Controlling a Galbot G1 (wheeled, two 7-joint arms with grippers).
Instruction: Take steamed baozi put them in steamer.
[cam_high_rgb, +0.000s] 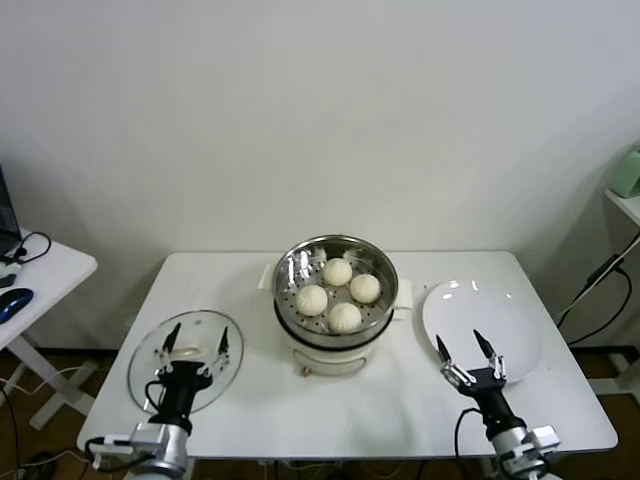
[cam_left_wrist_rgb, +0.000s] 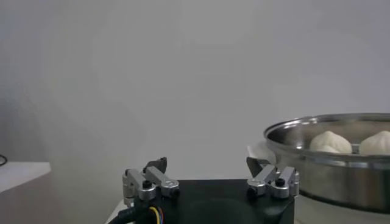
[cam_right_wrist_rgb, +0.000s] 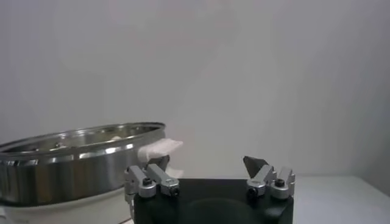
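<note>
**All four baozi sit in the steamer; both claws wide and holding nothing**

Nearest to me, at the front edge of the counter, I see both arms held up above it. My left claw hangs by the front-left corner with its fingers spread wide, nothing between them; it sits over the near part of the round glass lid, which lies flat on the counter's left side. In the left wrist view that claw stands open against the bare wall, and the steamer's rim shows off to one side with two buns visible above it.

My right claw is by the front-right corner, fingers equally wide and holding nothing. Its tips overlap the near edge of the flat white plate, which rests on the right side of the counter with nothing on it that I can see. The right wrist view shows the same claw open, with the steamer's shiny wall beside it.

Farther in, at the middle of the counter toward the back edge, stands the steamer, a round steel pot on a white base, between the lid and the plate and apart from both. The steamed baozi lie inside on the perforated floor: four of them, close together in a rough diamond.

Behind it all is a plain white wall.
</note>
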